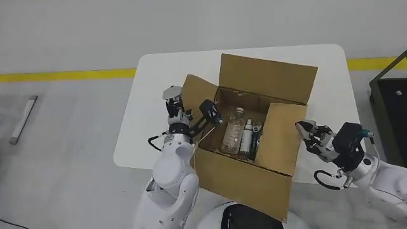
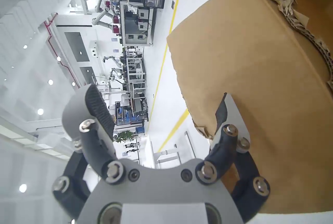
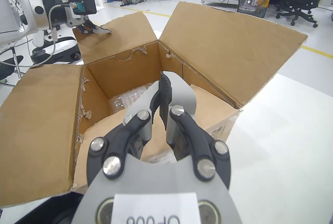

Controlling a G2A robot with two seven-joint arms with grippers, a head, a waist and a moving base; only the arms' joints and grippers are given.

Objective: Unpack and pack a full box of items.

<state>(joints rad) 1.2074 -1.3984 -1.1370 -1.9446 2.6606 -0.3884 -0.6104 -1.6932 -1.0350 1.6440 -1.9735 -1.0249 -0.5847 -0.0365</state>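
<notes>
Cardboard box [image 1: 241, 178] [image 2: 247, 66] [image 3: 221, 40] sits open on the white table [image 1: 159, 102] [image 3: 273, 131], three flaps splayed out and the right one folded in over the opening. Inside, a clear bottle [image 1: 232, 130] [image 3: 130, 97] lies on the bottom with a white bottle [image 1: 247, 137] right beside it.

Left gripper [image 1: 175, 102] [image 2: 158, 95] [image 3: 100, 29] is at the box's left flap, near its top edge. Jaws are wide apart and hold nothing. In the left wrist view one finger [image 2: 226, 110] overlaps the flap's face by the torn edge and the other finger [image 2: 96, 102] is in free air. Contact with the flap: can't tell.

Right gripper [image 1: 306, 130] [image 3: 162, 84] is just outside the right flap, low beside the box. Fingers are pressed together with nothing between them. Can't tell whether it touches the flap.
</notes>
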